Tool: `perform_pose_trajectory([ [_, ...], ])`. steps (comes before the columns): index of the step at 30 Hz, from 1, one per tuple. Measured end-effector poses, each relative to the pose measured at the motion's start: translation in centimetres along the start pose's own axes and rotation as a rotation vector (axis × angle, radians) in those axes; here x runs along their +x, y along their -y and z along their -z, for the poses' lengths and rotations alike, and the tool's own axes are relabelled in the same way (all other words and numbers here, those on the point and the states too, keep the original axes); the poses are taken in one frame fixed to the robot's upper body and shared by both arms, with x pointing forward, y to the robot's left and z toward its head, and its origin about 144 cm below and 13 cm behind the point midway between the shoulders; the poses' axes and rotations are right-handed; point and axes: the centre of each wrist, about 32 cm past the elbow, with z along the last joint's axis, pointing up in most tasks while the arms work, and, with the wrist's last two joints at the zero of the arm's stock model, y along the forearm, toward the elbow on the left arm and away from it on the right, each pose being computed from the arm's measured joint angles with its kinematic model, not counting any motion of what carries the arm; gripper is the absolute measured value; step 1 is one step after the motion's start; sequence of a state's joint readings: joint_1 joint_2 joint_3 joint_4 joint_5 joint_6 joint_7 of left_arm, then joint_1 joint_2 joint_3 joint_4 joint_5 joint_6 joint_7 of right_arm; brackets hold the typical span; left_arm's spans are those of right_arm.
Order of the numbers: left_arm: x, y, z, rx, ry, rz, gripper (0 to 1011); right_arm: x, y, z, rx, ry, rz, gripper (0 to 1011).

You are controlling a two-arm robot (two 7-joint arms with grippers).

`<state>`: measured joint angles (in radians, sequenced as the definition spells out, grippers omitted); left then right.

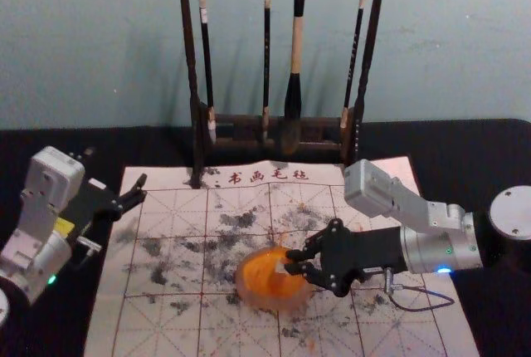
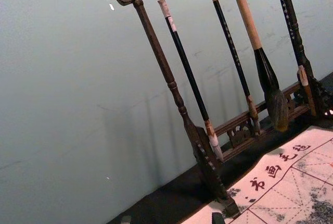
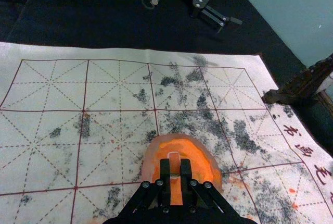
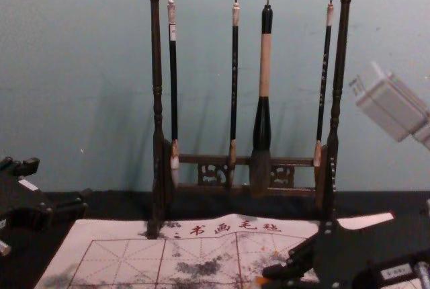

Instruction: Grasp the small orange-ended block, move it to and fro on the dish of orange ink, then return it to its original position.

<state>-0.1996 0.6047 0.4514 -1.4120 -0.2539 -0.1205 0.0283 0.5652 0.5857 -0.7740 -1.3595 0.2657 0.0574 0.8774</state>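
Small orange-ended block (image 3: 174, 157) was held over the dish of orange ink (image 1: 244, 284), pinched between the two fingertips of the right gripper (image 1: 290, 262), with its pale part left exposed just past the tips on the left side. The dish was reached from the right, and the black fingers were positioned above its right part; whether the ink was touched by the block's lower end cannot be told. Orange ink was spread across the middle of the round dish, which was set on a gridded, ink-stained mat (image 1: 158, 336). Dark smudges were scattered over the mat's squares, and red characters were printed along its far edge. The left gripper (image 1: 116, 169) was held off to the left, near the mat's left edge, its fingers spread wide with nothing gripped between them. Behind the mat, at the far side, four brushes (image 1: 296, 50) were hung in a row from a carved wooden rack (image 1: 189, 50), the thickest one placed third from the left. The mat was laid over a black tablecloth (image 1: 494, 145).
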Motion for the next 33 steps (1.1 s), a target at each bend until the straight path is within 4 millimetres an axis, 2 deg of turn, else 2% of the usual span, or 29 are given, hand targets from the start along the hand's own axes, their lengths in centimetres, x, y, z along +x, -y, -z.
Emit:
perform_pose_trajectory([
  [15,0.0,0.0,0.0,0.000,0.000,0.000,1001,0.7,-0.6,0.1,-0.018,0.002,0.019,82],
  [26,0.0,0.0,0.0,0.000,0.000,0.000,1001,1.1,0.3,-0.1,-0.032,0.005,0.041,81],
  [33,0.0,0.0,0.0,0.000,0.000,0.000,1001,0.7,1.1,-0.4,-0.045,0.013,0.036,82],
])
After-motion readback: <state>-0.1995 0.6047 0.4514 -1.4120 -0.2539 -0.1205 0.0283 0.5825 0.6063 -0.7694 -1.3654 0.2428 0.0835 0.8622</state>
